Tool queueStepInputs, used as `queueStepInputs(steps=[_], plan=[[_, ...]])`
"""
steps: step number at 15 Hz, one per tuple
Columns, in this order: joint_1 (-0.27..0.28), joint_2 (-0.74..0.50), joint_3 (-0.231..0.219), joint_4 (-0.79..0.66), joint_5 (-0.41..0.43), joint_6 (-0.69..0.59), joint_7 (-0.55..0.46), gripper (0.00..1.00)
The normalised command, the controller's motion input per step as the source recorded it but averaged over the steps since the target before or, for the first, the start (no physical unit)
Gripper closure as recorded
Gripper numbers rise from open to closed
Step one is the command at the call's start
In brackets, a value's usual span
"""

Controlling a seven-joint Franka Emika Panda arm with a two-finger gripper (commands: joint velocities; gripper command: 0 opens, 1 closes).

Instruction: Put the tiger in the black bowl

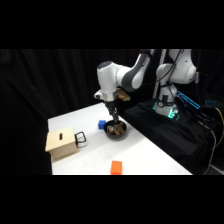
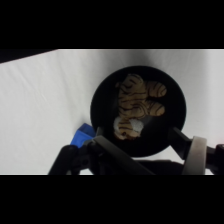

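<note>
One toy to deal with: the tiger [image 2: 135, 107] lies inside the black bowl [image 2: 102, 90], sprawled across the bowl's floor, striped body and limbs all within the rim as far as the wrist view shows. Gripper [image 2: 142, 145] is directly above the bowl, fingers spread apart w/ nothing between them; one finger shows low right near the rim, the other low left. In the side view the gripper [image 1: 114, 120] hangs just over the bowl [image 1: 122, 135] mid-worktop [image 1: 150, 155].

Handling, judged from looks: tiger seems plush, so light, soft, squashy, not fragile, not slippery. Fabric should give under the pads, so a firm squeeze is fine. Best hold is probably across the torso, the fattest part; legs or tail would flop.

Task looks approx. done, placement-wise. Blue cube [image 2: 82, 135] sits just beside the bowl's rim. Wooden box [image 1: 61, 142] and orange block [image 1: 116, 167] are well apart from it.
</note>
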Motion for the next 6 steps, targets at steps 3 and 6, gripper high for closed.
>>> queueStepInputs(steps=[3,6], plan=[[0.002,-0.46,0.034,-0.03,-0.090,-0.36,-0.02,0.00],[-0.019,-0.30,0.045,0.03,0.049,-0.24,-0.09,0.00]])
